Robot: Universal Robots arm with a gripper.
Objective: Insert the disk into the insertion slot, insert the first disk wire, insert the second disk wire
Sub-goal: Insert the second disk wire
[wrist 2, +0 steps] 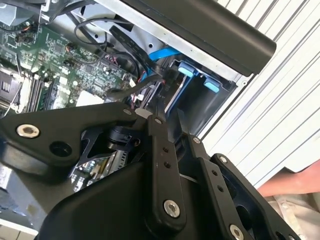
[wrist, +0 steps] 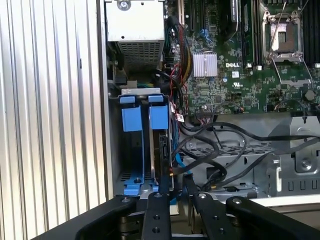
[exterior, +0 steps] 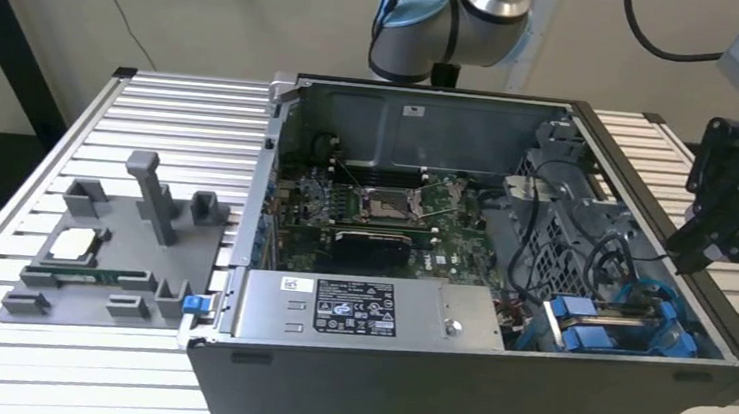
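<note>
The disk (wrist: 163,150) stands edgewise in its blue carrier (wrist: 159,118) inside the insertion slot (wrist: 114,150), a grey cage in the case's corner. A second blue carrier (wrist: 131,118) sits beside it. In the exterior view the blue carriers (exterior: 590,325) show at the case's front right. My black gripper (exterior: 686,257) hovers above the case's right rim, over that bay, open with nothing seen between its fingers. In both wrist views its fingertips (wrist: 176,186) (wrist 2: 150,117) point at the carriers. Loose black wires (wrist: 215,150) and a blue cable (exterior: 644,283) lie beside the cage.
The open computer case (exterior: 460,396) lies on a slatted metal table (exterior: 149,127). A silver power-supply box (exterior: 361,309) and the motherboard (exterior: 369,207) fill its middle. A grey fixture (exterior: 112,245) with parts stands at the exterior view's left. A person's hand (wrist 2: 295,182) rests outside the case.
</note>
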